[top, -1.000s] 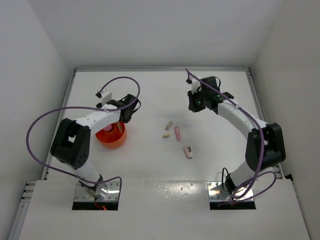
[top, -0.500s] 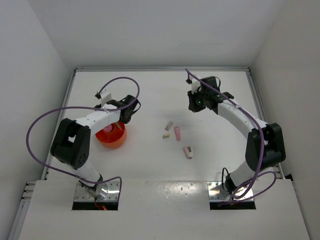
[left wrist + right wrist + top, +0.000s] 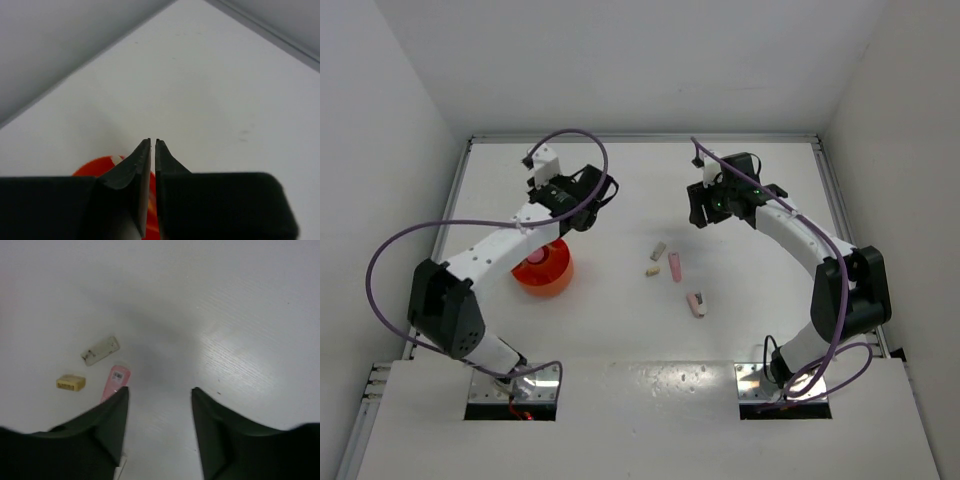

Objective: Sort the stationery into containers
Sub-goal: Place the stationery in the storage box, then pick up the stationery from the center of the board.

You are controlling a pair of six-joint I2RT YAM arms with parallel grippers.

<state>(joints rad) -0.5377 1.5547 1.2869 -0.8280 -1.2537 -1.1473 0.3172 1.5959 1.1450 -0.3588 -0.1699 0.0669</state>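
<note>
Four stationery pieces lie loose on the middle of the counter, right of the orange bowl, probably waiting to be picked up; the right gripper hovers just far of them, spread wide and empty; the left gripper, above the bowl's far side, is pressed almost together and holds nothing.

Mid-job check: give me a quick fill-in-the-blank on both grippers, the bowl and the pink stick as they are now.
1. The left gripper is ____ and holds nothing.
2. The right gripper is ____ and empty.
3. The bowl is coloured ____.
4. The pink stick lies ____ the bowl.

Missing words: shut; open; orange; outside.
</note>
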